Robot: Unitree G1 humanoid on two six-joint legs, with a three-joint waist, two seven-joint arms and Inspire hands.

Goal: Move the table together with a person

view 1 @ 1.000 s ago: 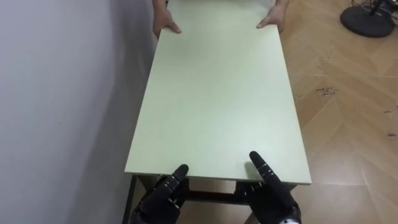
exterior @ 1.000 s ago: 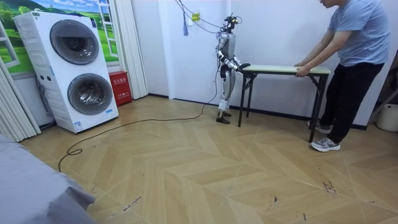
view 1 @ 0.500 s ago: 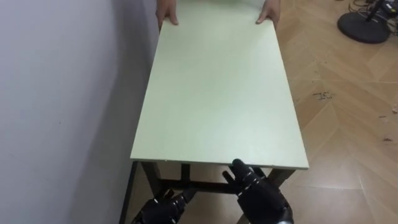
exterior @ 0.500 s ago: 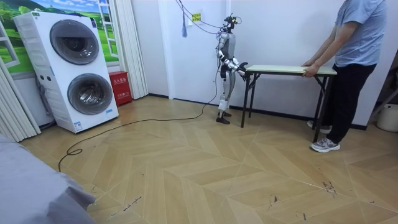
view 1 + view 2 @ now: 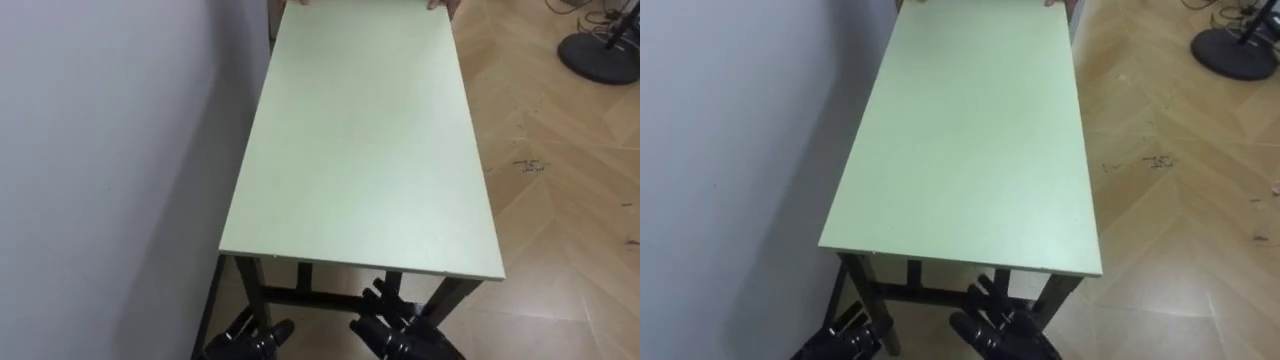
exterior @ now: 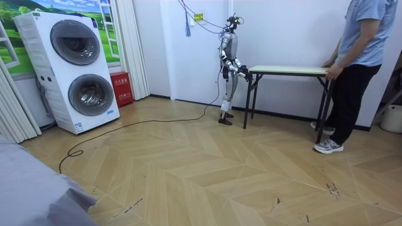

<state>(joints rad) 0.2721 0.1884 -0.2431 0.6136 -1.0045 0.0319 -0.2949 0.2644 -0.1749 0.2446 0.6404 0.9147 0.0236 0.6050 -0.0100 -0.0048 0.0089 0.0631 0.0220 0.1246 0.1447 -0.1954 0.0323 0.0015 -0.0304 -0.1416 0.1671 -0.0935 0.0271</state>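
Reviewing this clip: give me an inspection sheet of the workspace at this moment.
surface: table, pale green top, standing along the wall.
job's things: the table on dark legs; a person holds its far end.
clutter: nothing seen on the top.
hands: left hand and right hand are low before the table's near end, off the top; the right one is open.
cables: cords by a round black base on the floor.
surroundings: wood floor; stacked washer and dryer.

- Stacked white washers (image 6: 81, 69), at the left of the room view.
- Red box (image 6: 120, 88) just right of them.
- Round black stand base (image 5: 610, 55), upper right, left eye view.
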